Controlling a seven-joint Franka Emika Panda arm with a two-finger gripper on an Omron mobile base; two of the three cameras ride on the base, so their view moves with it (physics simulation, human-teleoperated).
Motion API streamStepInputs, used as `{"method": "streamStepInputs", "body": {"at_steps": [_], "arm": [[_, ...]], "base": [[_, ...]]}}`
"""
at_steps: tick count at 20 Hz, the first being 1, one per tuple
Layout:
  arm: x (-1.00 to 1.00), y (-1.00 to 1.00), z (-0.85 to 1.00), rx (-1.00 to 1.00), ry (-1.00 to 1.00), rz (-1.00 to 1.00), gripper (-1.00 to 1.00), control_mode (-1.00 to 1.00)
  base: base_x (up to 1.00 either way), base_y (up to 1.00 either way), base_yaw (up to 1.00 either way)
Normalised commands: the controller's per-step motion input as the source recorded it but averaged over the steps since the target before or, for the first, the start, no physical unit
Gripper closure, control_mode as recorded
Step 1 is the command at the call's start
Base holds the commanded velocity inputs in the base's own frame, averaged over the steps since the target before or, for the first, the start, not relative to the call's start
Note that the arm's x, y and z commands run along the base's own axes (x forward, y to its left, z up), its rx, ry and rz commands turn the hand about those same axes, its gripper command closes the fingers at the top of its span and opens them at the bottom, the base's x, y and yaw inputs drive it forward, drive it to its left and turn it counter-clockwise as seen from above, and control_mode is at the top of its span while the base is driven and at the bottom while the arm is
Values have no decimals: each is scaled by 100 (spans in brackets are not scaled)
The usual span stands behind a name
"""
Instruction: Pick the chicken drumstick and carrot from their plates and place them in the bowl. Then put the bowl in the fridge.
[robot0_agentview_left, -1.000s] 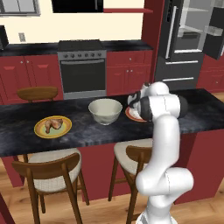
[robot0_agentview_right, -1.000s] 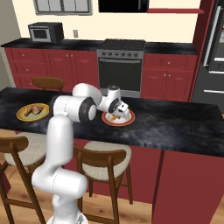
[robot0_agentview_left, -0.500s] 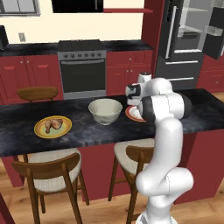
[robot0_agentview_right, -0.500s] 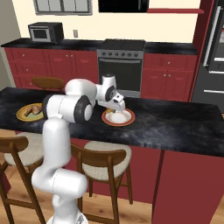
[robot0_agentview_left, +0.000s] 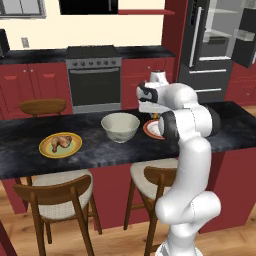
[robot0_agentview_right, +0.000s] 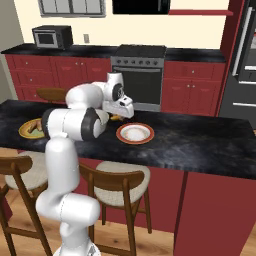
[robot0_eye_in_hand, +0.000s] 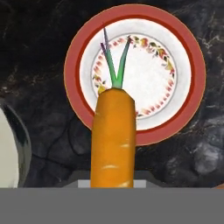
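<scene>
Fridge (robot0_agentview_left: 215, 45) stands open at the back right, for later. Dark worktop (robot0_agentview_right: 200, 140) carries everything. Bowl (robot0_agentview_left: 120, 126) sits mid-worktop, just left of the red-rimmed plate (robot0_eye_in_hand: 135, 74), now bare. Gripper (robot0_agentview_right: 121, 106) hangs above the gap between them, fingers closed on the carrot (robot0_eye_in_hand: 113, 135), greens pointing out over that plate. Drumstick (robot0_agentview_left: 61, 142) waits on the yellow plate (robot0_agentview_left: 60, 145), far left. Advice: carry the carrot across to the bowl's centre, drop height low, clear the rim before opening, so it doesn't bounce out.
</scene>
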Motion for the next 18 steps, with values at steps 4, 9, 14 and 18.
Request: {"method": "streamStepInputs", "body": {"at_steps": [4, 9, 14, 18], "arm": [[-31, 33, 38, 5, 19, -14, 100, -100], [-37, 43, 25, 3, 11, -16, 100, -100], [-35, 60, 0, 0, -18, -24, 100, -100], [-26, 62, -12, 0, -39, -31, 100, -100]], "base": [[0, 0, 0], [0, 0, 0], [0, 0, 0], [0, 0, 0]]}}
